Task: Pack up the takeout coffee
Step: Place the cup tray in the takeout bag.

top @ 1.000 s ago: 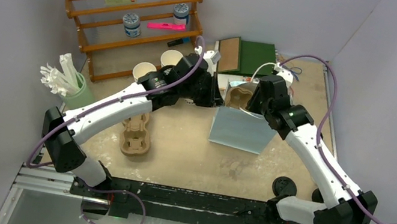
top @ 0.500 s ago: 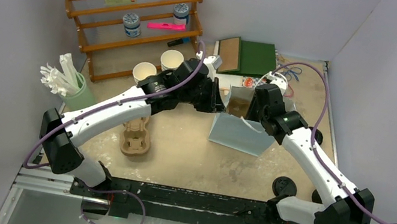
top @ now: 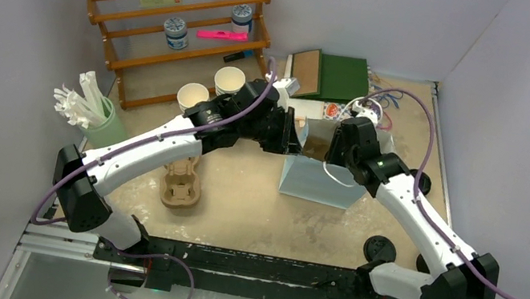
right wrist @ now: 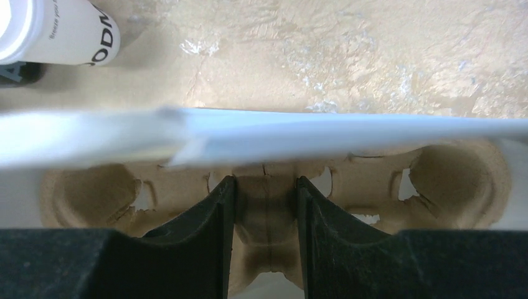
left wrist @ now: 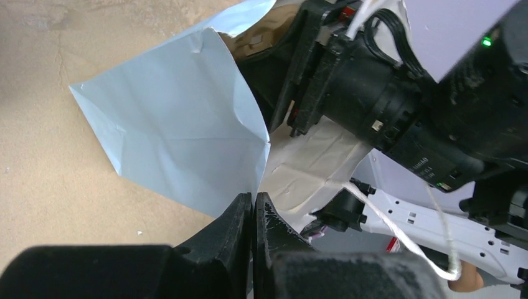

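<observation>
Bagging of the carrier looks to be the step in hand, ahead of the coffee itself. Left pincer (left wrist: 254, 208) is closed, nipping the rim of the pale blue paper bag (left wrist: 180, 131) on its 9 o'clock side as seen from above, which holds the mouth open. Right pincer (right wrist: 264, 187) grips the middle ridge of the brown pulp carrier (right wrist: 93, 193), which sits in the bag's mouth. One takeout coffee, the cream-white cup (right wrist: 59, 31), is on the bench (right wrist: 373, 50) outside the bag, at 10 o'clock from the right pincer. Next, I judge: lower the carrier level to the bag's floor, let go, then fetch the cup.
</observation>
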